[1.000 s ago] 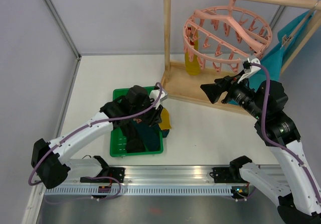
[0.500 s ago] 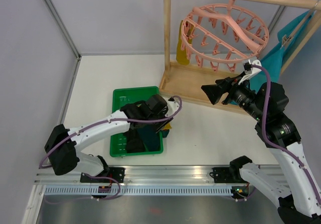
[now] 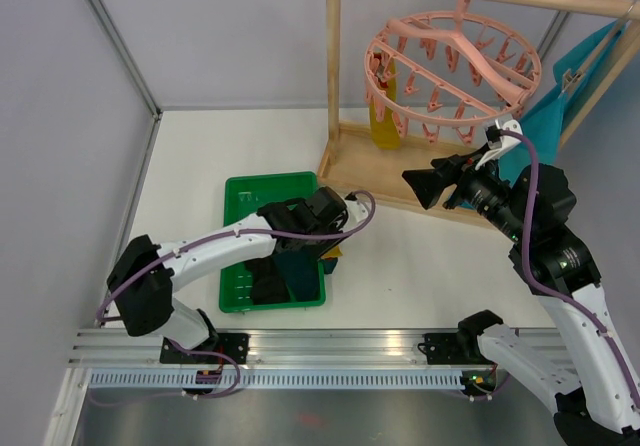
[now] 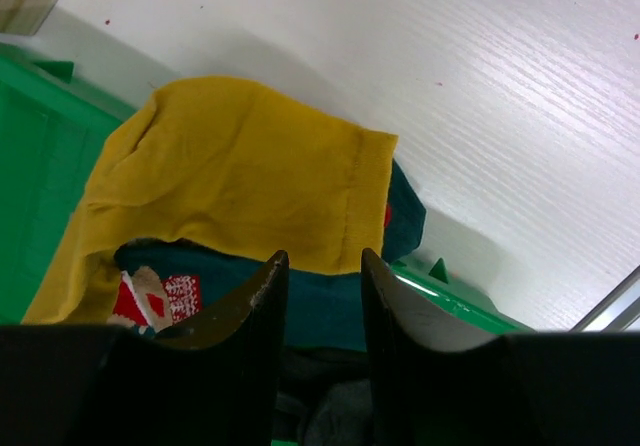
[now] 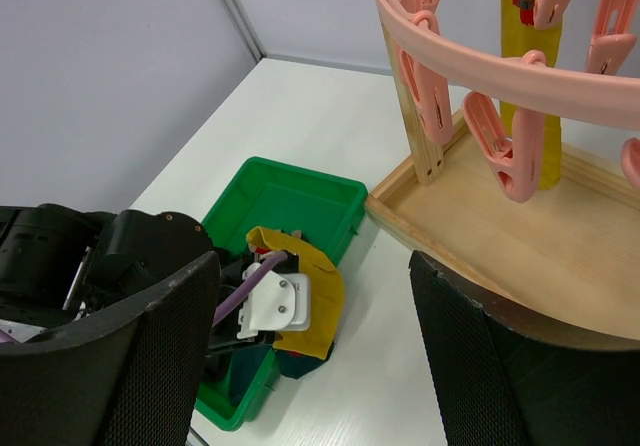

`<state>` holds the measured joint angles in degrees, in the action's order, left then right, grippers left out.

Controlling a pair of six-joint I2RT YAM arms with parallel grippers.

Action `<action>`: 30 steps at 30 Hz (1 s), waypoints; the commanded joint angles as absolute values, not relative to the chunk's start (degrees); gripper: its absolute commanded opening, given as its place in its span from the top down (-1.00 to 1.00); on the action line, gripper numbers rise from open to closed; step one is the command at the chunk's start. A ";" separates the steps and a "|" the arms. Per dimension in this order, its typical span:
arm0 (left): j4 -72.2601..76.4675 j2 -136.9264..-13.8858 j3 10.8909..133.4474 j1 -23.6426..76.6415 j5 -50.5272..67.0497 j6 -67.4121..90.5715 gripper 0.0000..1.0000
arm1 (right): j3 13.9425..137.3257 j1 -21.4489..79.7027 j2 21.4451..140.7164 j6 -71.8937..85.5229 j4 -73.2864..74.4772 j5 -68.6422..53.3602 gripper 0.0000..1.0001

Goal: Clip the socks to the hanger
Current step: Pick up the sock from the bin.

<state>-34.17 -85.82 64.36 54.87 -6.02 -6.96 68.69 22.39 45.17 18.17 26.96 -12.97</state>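
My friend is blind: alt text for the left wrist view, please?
A mustard yellow sock drapes over the edge of a green tray, partly covering a dark teal sock and a red-and-white patterned one. The partly open, empty left gripper pokes in from below.

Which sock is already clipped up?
Start at the wooden rack at the back right, where the pink hanger hooks on the top bar. At the ring's left edge hangs a yellow sock, the only one hanging; the rest lie in or over the green bin.

Left tool (image 4: 320, 258) low, slightly parted; right tool (image 5: 313, 258) raised, agape.
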 commanded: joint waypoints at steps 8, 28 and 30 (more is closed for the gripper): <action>-34.19 -89.56 68.73 59.24 -8.17 -9.40 0.14 | 69.17 22.59 44.74 17.14 26.81 -11.78 -0.65; -36.74 -96.94 70.31 62.49 -20.56 -10.37 0.05 | 68.03 22.59 44.03 17.05 26.89 -11.34 -0.65; -37.00 -97.38 70.31 62.67 -21.53 -10.46 0.06 | 67.85 22.50 43.95 17.05 26.89 -11.25 -0.65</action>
